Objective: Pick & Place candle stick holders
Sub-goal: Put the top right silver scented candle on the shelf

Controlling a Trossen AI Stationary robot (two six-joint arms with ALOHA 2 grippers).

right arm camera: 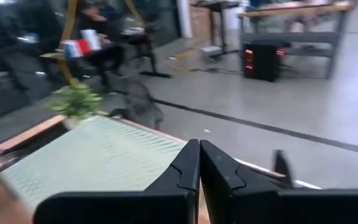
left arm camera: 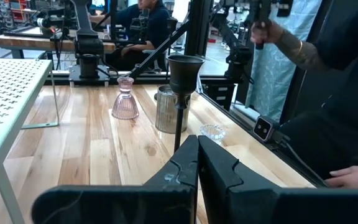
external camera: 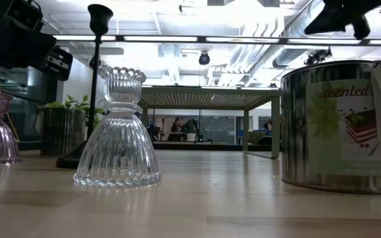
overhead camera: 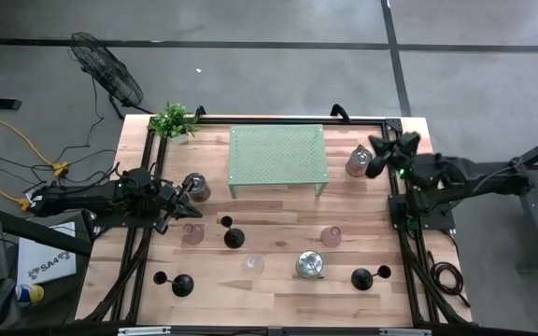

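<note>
Three black candle stick holders stand upright on their round bases on the wooden table: one left of centre (overhead camera: 232, 235), one near the front left (overhead camera: 180, 284), one near the front right (overhead camera: 362, 276). The left wrist view shows the cup (left arm camera: 185, 70) of the centre-left one just past my left gripper (left arm camera: 197, 168). That gripper (overhead camera: 187, 201) is shut and hovers level at the table's left, touching nothing. My right gripper (overhead camera: 378, 154) is shut and raised above the far right corner; its wrist view (right arm camera: 199, 168) looks over the green shelf.
A green perforated shelf (overhead camera: 278, 156) stands at the far middle, a plant (overhead camera: 172, 121) at the far left. Pink glass holders (overhead camera: 192, 233) (overhead camera: 331, 237) (overhead camera: 359, 161), a clear one (external camera: 118, 129) and three tins (overhead camera: 309, 265) (overhead camera: 195, 187) share the table. A person's hand (left arm camera: 353, 177) rests beyond the front edge.
</note>
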